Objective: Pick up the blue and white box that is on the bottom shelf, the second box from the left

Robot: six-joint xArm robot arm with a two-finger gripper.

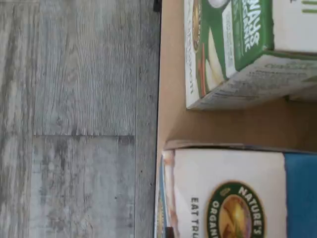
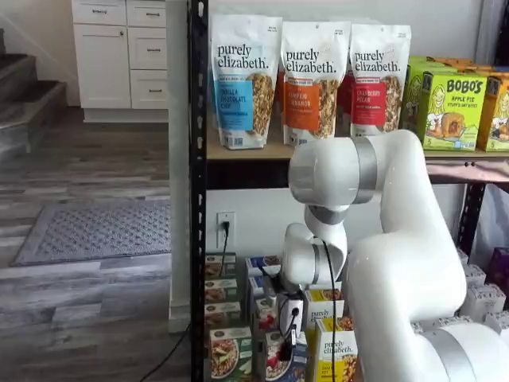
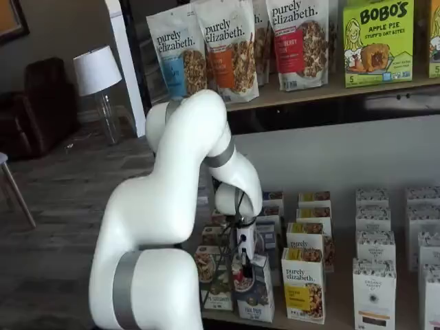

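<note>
The blue and white box (image 1: 233, 193) shows its white top with a round green logo and a blue side in the wrist view, standing at the front edge of the bottom shelf (image 1: 218, 124). It shows in both shelf views (image 2: 274, 362) (image 3: 258, 295), between a green-fronted carton (image 1: 237, 39) (image 2: 229, 356) (image 3: 210, 275) and a yellow "purely elizabeth" carton (image 2: 338, 354) (image 3: 304, 285). My gripper (image 2: 285, 344) (image 3: 243, 267) hangs straight down just in front of the box. Its black fingers show with no plain gap, and I cannot tell whether they touch the box.
Granola bags (image 2: 242, 79) and green Bobo's boxes (image 2: 453, 107) stand on the upper board. A black rack post (image 2: 197, 199) rises left of the cartons. White cartons (image 3: 375, 289) fill the shelf's right side. Grey wood floor (image 1: 74, 119) lies in front of the shelf.
</note>
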